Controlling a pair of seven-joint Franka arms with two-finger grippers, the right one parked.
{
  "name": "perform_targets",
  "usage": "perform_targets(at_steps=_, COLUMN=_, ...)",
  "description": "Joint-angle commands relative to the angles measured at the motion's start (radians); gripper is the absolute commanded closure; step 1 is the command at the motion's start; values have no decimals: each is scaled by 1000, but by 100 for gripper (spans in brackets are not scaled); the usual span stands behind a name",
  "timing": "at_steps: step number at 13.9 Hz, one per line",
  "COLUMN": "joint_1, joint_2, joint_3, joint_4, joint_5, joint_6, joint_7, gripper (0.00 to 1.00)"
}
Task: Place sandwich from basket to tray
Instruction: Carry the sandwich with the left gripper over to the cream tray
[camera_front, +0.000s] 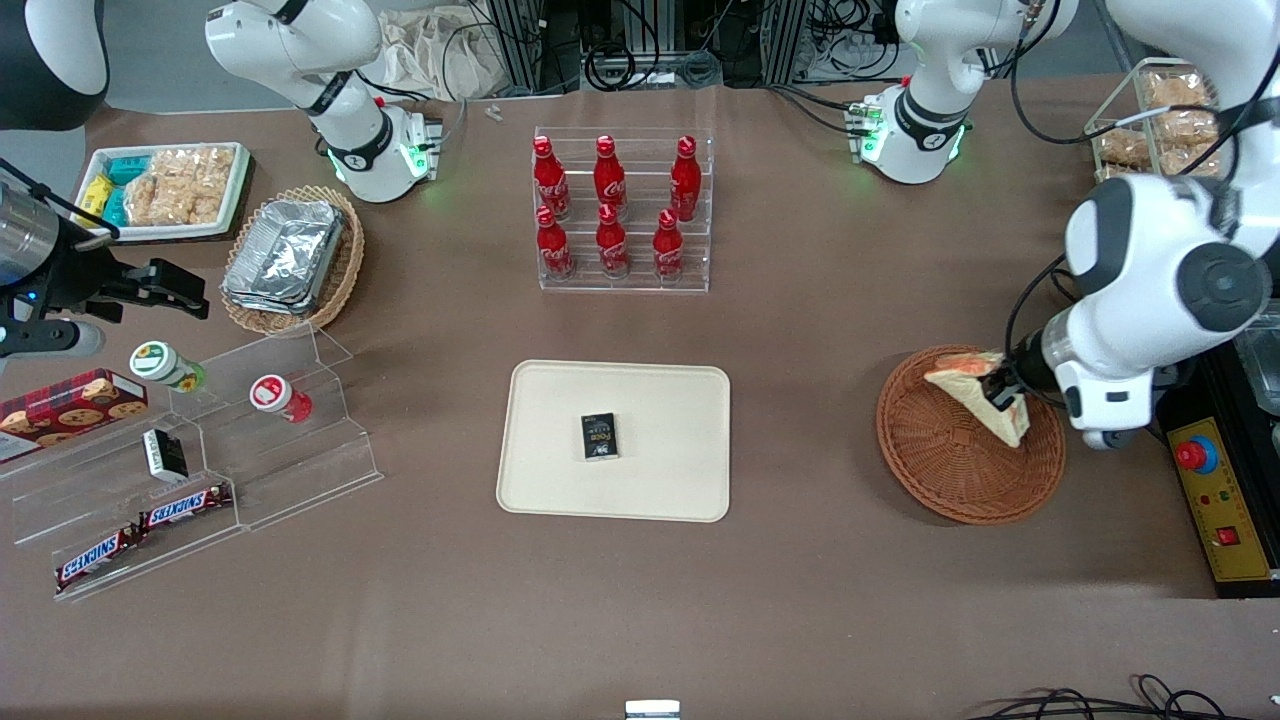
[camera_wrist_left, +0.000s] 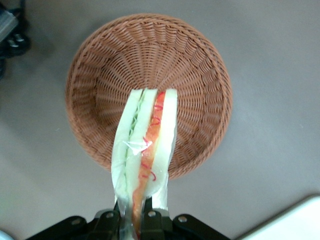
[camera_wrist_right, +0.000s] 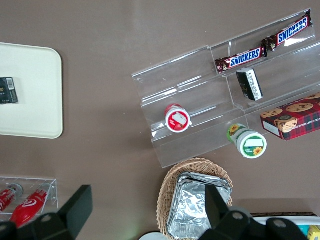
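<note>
My left gripper (camera_front: 1000, 391) is shut on the sandwich (camera_front: 985, 393), a pale bread wedge with orange-red and green layers, held a little above the reddish-brown wicker basket (camera_front: 950, 470). In the left wrist view the sandwich (camera_wrist_left: 145, 145) sticks out from between the black fingers (camera_wrist_left: 107, 222), edge on, over the basket (camera_wrist_left: 100, 65), which holds nothing else. The gripper (camera_wrist_left: 131, 220) pinches the wrapped wedge at its near end. The cream tray (camera_front: 560, 470) lies mid-table, toward the parked arm from the basket, with a small black box (camera_front: 599, 436) on it.
A clear rack of red cola bottles (camera_front: 620, 210) stands farther from the front camera than the tray. A yellow control box with a red button (camera_front: 1212, 500) sits beside the basket at the working arm's end. A tan basket with foil containers (camera_front: 290, 255) and a stepped snack display (camera_front: 190, 470) lie toward the parked arm's end.
</note>
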Motion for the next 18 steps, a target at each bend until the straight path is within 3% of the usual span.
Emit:
perform_targets(at_steps=1, joint_1=2, joint_2=10, joint_3=-9, joint_4=134, joint_5=2, joint_6=-167, joint_7=118, gripper=96)
perform_targets(at_steps=5, joint_1=-1, joint_2=10, joint_3=-18, joint_4=246, joint_5=0, joint_6=-329, joint_7=331, gripper=96)
perform_targets(at_steps=9, joint_1=-1, joint_2=-7, joint_3=-160, joint_4=251, joint_5=-1, joint_6=-340, joint_7=542, gripper=96)
perform_targets(at_steps=13, joint_1=-24, joint_2=32, joint_3=-331, joint_4=240, joint_5=17, joint_6=-218, joint_7=524, gripper=96)
perform_targets(at_steps=18, joint_1=-176, joint_2=187, joint_3=-331, joint_4=231, joint_5=24, joint_6=4, joint_7=427, gripper=96)
